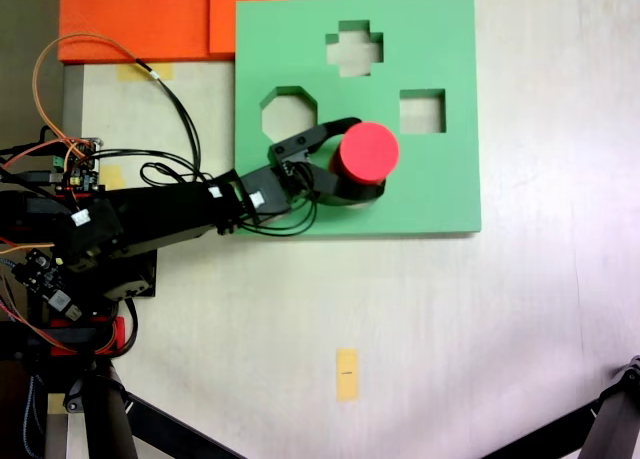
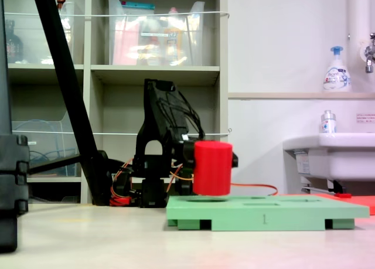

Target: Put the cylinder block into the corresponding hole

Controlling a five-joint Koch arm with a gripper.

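Table is lying pale under everything, a green foam board sitting flat on it, orange sheets touching its top-left corner in a fixed view. My arm is reaching in from the left of that view. My gripper is grasping the cylinder block, fingers wrapping both sides of it. In a fixed view the block is hanging upright just above the board, not touching it. The round hole is hidden beneath the block; octagonal cutout, cross cutout and square cutout are showing open. Small yellow tape is sitting well apart below.
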